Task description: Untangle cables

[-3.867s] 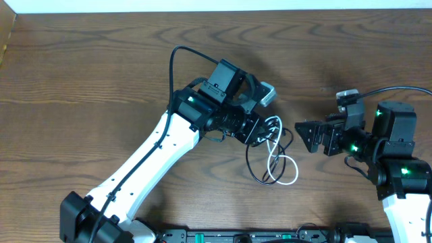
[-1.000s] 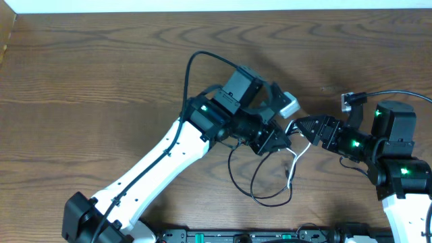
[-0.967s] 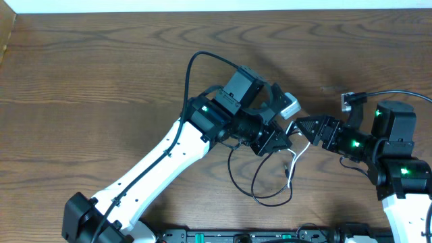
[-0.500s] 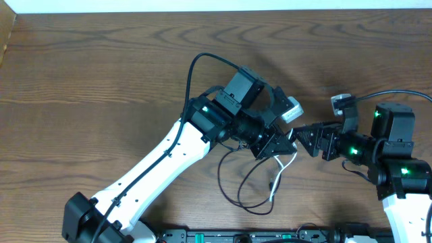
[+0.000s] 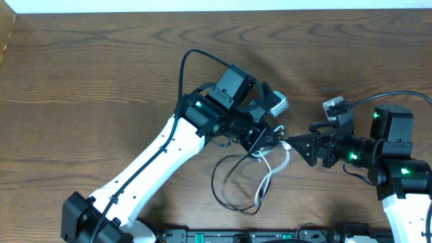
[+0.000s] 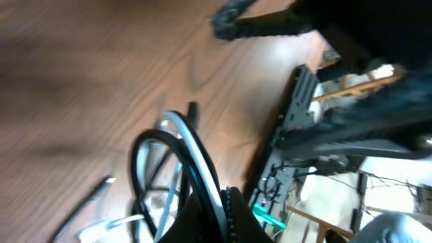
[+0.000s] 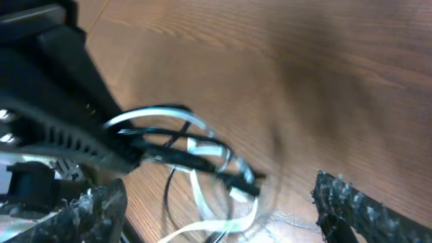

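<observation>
Overhead sharp, evenly lit; wrist views motion-blurred.

Looking straight down on the table (image 5: 81, 67); peering close from both wrists; sharing the cables (image 5: 268, 179) near its front edge.

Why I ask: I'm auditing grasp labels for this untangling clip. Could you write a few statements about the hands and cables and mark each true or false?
1. The left hand is shut on the cables. True.
2. The right hand is clamped on them too. False: its jaws stand wide open, with the cords ahead of it.
3. The bundle holds both black and white cords. True.
4. The cables lie at the far left of the table. False: they trail from the left hand, between the two hands, toward the near edge.
</observation>
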Available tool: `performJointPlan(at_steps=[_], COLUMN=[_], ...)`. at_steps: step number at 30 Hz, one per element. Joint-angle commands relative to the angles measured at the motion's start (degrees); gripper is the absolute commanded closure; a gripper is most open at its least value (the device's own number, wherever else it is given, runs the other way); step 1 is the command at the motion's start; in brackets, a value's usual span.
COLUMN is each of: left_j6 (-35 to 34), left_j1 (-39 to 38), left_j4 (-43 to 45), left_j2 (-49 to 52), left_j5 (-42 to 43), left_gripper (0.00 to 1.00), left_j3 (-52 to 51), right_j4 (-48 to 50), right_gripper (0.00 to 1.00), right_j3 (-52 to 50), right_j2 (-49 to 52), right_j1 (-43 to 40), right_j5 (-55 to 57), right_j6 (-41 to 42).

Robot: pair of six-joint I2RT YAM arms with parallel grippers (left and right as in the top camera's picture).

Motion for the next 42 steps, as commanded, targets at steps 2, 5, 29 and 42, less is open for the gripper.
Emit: performJointPlan(at_steps=[2, 5, 29, 42], left_j6=[0.6, 3.6, 7.0, 7.0], left_j1=[0.2, 0.2, 0.2, 0.2], left_j4=[-0.3, -0.3, 3.1, 3.2], left_j2=[-0.6, -0.6, -0.6, -0.6], left_j5=[-0.6, 5.0, 23.1, 29.9], left_gripper=[0.93, 0.93, 0.93, 0.93], left_j3=[0.6, 0.6, 0.6, 0.6], right_j4=[-0.5, -1.1, -1.9, 0.9], right_gripper=[0.14, 0.15, 0.27, 0.79], right_j3=[0.6, 0.6, 0.6, 0.6], right_j2=[0.0, 0.0, 0.0, 0.0], right_j1=[0.2, 0.2, 0.2, 0.2], right_j5=[-2.4, -2.4, -9.2, -9.2], right_j6=[-2.0, -3.3, -9.5, -9.8])
